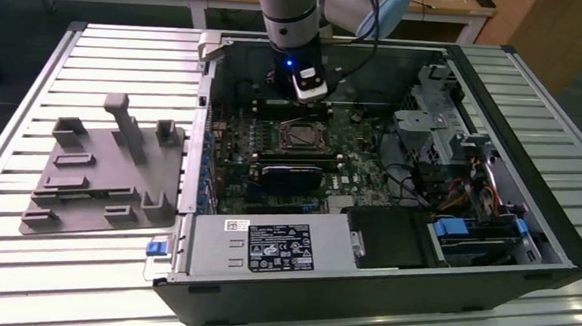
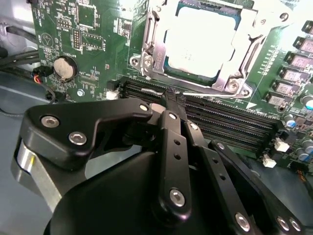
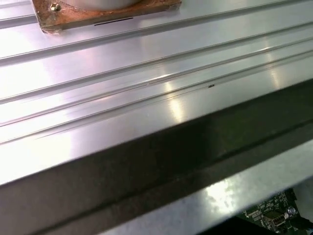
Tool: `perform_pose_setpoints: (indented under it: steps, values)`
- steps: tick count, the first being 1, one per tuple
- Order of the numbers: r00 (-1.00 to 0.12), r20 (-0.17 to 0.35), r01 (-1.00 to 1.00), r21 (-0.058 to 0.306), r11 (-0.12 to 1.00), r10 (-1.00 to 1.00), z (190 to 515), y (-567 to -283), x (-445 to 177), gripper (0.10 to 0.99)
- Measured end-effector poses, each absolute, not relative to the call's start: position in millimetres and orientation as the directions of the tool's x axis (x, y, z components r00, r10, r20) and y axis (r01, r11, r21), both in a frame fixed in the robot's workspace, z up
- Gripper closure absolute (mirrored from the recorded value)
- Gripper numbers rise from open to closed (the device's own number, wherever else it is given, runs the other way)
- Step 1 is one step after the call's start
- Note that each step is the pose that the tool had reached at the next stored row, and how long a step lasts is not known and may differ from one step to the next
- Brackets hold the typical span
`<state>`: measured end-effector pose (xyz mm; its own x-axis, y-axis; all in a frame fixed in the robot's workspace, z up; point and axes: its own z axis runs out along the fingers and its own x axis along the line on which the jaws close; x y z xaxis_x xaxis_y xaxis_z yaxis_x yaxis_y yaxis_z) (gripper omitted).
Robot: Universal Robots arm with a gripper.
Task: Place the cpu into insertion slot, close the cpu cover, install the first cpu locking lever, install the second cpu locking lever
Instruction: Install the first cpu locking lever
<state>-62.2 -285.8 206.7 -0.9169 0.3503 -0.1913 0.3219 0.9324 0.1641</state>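
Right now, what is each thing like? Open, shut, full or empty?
cpu cover: shut, lying flat.
cpu: seated under it, showing through the window.
memory slots: empty.
gripper: fingers shut, tips at the memory slots.
computer case: open, lying on its side.

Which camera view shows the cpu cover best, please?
The second wrist view: the cpu cover appears close, its silvery frame around the cpu. The exterior view shows it small. The first wrist view faces the ribbed table.

No print can be read; the power supply label (image 1: 279, 257) (black and white) is illegible.
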Motion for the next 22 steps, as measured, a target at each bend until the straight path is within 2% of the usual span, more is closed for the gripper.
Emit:
perform_pose_setpoints:
  steps: [22]
  values:
    - [-0.898,-0.193,0.369,0.159,0.916,0.396,201.7,-283.5,-62.2,0.980]
